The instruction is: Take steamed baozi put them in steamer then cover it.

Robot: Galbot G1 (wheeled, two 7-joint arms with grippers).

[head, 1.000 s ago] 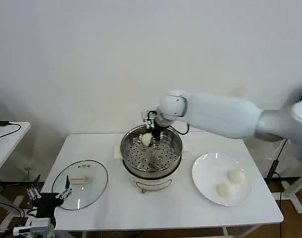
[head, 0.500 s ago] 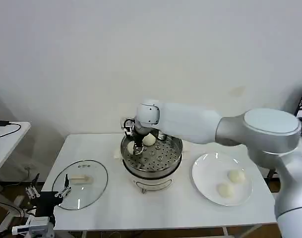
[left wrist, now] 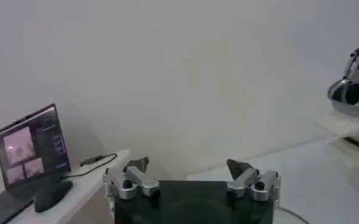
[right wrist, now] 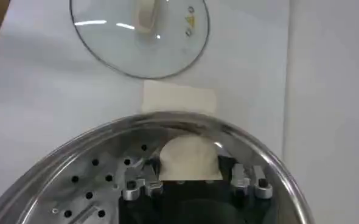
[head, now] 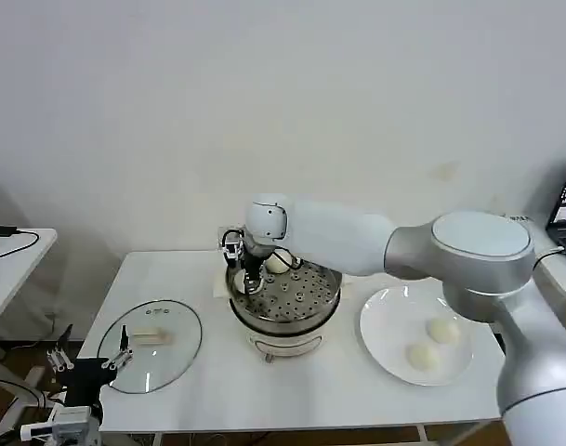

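Over the shiny perforated steamer (head: pixel 284 295), the right gripper (right wrist: pixel 191 182) grasps a smooth baozi (right wrist: pixel 188 159).

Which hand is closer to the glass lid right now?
Left. The left hand sits at the table's near edge beside the glass lid; the right hand is down inside the steamer.

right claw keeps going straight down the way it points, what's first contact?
Likely the baozi between the right claw's fingers, resting on the steamer's perforated tray near its left rim; depth is uncertain.
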